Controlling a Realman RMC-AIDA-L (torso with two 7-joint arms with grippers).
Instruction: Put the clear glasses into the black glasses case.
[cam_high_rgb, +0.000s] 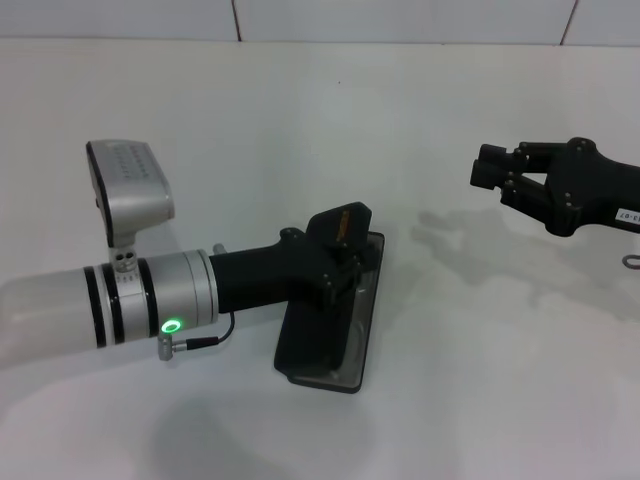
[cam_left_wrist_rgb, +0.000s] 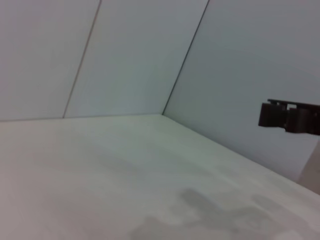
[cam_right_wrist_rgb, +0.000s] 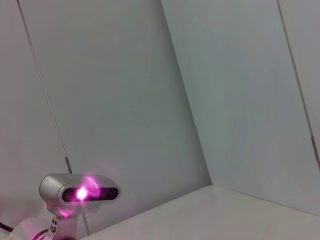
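One gripper works: left gripper (cam_high_rgb: 345, 262) sits over the black glasses case (cam_high_rgb: 345, 345), grip unreadable; it should press evenly; right gripper (cam_high_rgb: 497, 176) hovers clenched, well apart.

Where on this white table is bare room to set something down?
Free: the wide strip along the back wall, the front edge below the matte black glasses case, and the patch between the case and the right tool. Crowded: the middle-left, where the left tool hangs over the case.
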